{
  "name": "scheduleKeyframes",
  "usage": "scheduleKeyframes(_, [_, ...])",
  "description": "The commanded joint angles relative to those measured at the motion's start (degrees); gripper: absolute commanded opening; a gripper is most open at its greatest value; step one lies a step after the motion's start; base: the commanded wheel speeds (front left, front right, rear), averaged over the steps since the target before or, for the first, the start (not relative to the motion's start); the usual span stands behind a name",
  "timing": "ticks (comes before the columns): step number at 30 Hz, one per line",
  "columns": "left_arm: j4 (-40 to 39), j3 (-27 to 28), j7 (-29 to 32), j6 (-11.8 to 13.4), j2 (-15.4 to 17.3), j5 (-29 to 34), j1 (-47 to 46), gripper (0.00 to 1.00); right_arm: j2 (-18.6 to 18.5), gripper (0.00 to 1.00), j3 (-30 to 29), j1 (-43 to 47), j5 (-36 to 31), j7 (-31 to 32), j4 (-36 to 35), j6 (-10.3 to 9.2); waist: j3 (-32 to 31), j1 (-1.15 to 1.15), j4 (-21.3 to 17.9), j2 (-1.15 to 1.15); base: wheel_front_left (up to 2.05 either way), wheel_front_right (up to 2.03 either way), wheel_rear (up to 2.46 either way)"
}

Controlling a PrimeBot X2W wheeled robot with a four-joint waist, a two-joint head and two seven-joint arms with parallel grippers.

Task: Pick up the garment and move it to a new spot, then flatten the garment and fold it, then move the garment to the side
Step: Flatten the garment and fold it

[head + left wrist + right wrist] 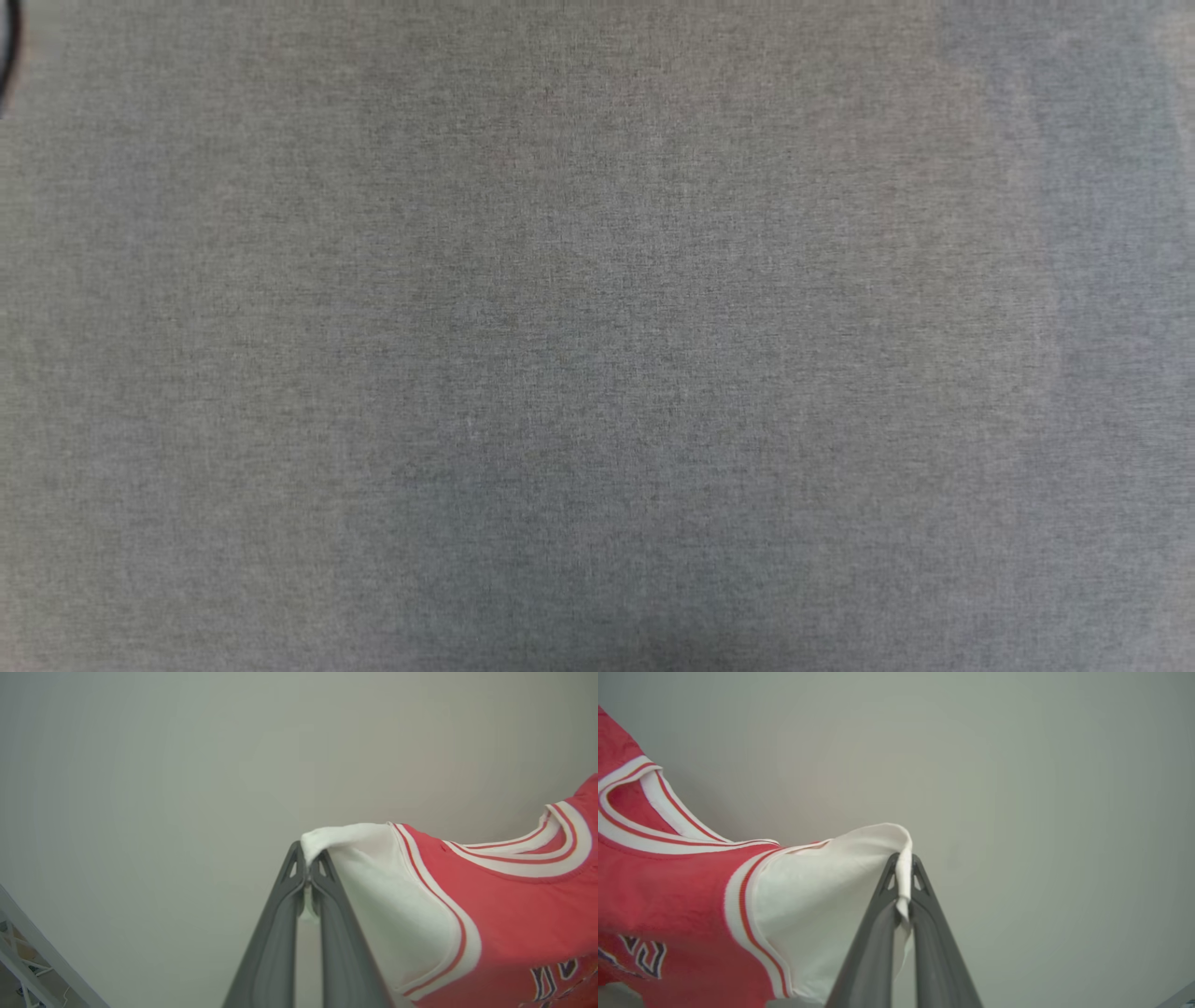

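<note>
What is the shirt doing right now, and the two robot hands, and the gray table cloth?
garment: held up, spread between both hands, not folded yet.
left hand: shut, pinching the tip of a white sleeve.
right hand: shut, pinching the tip of the other sleeve.
gray cloth surface: flat and smooth.
</note>
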Motion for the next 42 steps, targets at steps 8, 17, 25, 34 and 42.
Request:
scheduleKeyframes(8, [-0.56, -3.57, -4.32, -0.15, 1.79, -5.42, 18.73, 0.00, 1.21, 0.00, 6.40, 14.95, 7.32, -6.50, 0.58, -0.05, -7.62, -0.01, -0.21, 0.00, 0.00, 0.00, 0.00])
scheduleKeyframes(17, [-10.81, -3.36, -6.56, 3.92, 5.87, -11.19, 55.20, 0.00, -1.76, 0.00, 15.67, 42.93, 14.58, -10.27, -5.99, -0.05, -20.38, -0.01, 0.65, 0.00, 0.00, 0.00, 0.00])
scheduleKeyframes(25, [-22.38, -3.32, -6.61, 10.45, 10.20, -14.74, 76.17, 0.00, -4.19, 0.00, 16.70, 58.74, 15.42, -10.32, -11.36, -0.05, -25.58, -0.01, -0.06, 0.00, 0.00, 0.00, 0.00])
scheduleKeyframes(34, [-30.77, -2.31, -6.63, 15.70, 12.44, -19.35, 92.29, 0.00, -5.83, 0.00, 10.51, 77.29, 16.12, -10.88, -12.50, -0.05, -30.15, -0.01, 0.26, 0.00, 0.00, 0.00, 0.00])
scheduleKeyframes(42, [-36.87, 2.35, -6.64, 20.45, 13.48, -20.88, 103.95, 0.00, -6.22, 0.00, 1.56, 91.30, 13.41, -10.96, -14.74, -0.05, -31.74, -0.01, 0.09, 0.00, 0.00, 0.00, 0.00])
